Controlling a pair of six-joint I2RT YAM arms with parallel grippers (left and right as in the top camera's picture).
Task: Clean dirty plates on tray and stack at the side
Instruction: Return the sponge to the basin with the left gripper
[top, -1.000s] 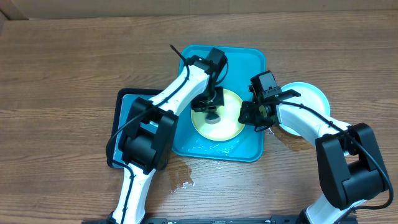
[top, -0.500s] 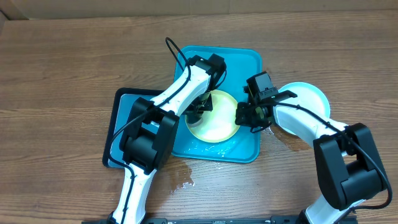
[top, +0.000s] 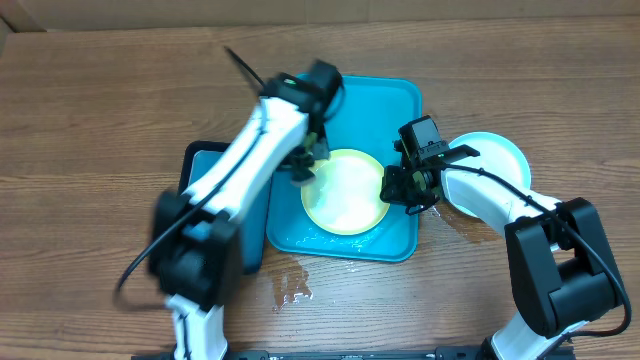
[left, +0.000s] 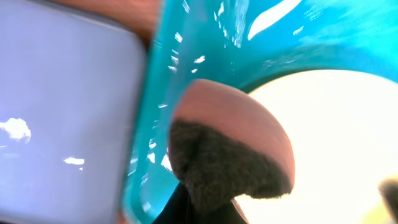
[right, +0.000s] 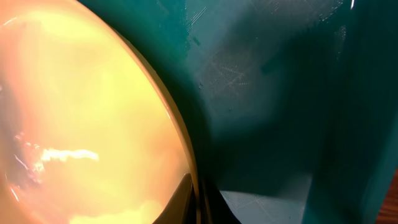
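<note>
One pale yellow-green plate (top: 345, 192) lies in the turquoise tray (top: 395, 100). My right gripper (top: 393, 186) is shut on the plate's right rim; in the right wrist view the rim (right: 186, 162) runs between the fingertips (right: 199, 202). My left gripper (top: 303, 168) holds a sponge with a pinkish top and dark scrub face (left: 230, 149), at the plate's left edge (left: 336, 124) over the tray's left rim (left: 180, 56). The left arm is motion-blurred. A light blue plate (top: 500, 152) lies on the table to the right, partly under my right arm. A third plate is not visible.
A smaller dark teal tray with a black rim (top: 200, 160) lies left of the turquoise tray, partly under my left arm. A water puddle (top: 290, 287) sits on the wooden table in front of the tray.
My left gripper has swept the sponge from the plate's middle to the left, to the plate's left edge. My right gripper has stayed clamped on the plate's rim.
</note>
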